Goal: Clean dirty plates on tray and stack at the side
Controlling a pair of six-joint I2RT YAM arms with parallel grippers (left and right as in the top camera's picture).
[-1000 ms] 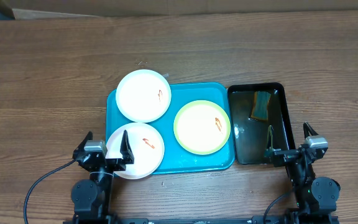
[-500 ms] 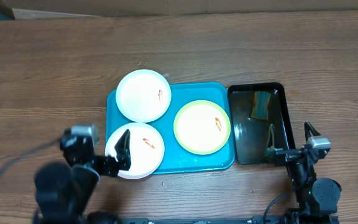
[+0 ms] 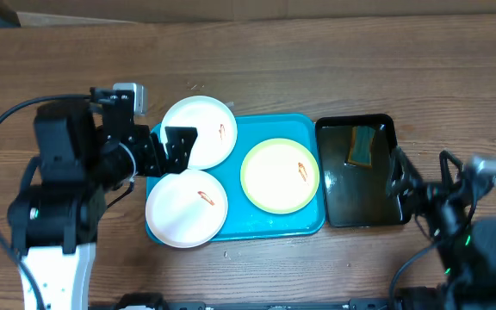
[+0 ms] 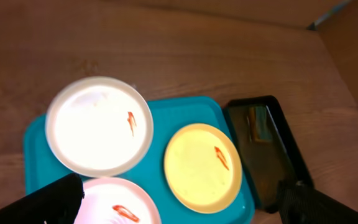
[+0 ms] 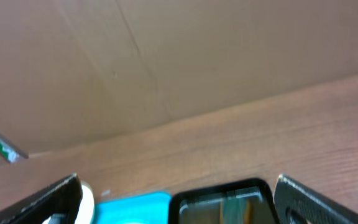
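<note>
Three plates lie on the turquoise tray (image 3: pixel 265 126). Each carries a red-orange smear: a white plate (image 3: pixel 201 129) at the back left, a white plate (image 3: pixel 186 208) at the front left, and a yellow-green-rimmed plate (image 3: pixel 280 176) on the right. My left gripper (image 3: pixel 158 144) hangs open above the tray's left edge, one finger over the back plate's rim. In the left wrist view the gripper (image 4: pixel 185 211) is wide open and empty high above the plates (image 4: pixel 99 126) and tray (image 4: pixel 179 112). My right gripper (image 3: pixel 422 176) is open by the tub's right rim, and empty in its wrist view (image 5: pixel 182 205).
A black tub (image 3: pixel 377 202) of water with a sponge (image 3: pixel 362 145) stands right of the tray; it also shows as the tub (image 4: pixel 291 162) in the left wrist view and the tub (image 5: pixel 219 196) in the right wrist view. Bare wooden table (image 3: pixel 317 69) lies all around.
Both arms have risen from the table's front edge. The left arm swung back to the tray's left edge beside the back white plate. The right arm lifted and shifted right of the tub.
</note>
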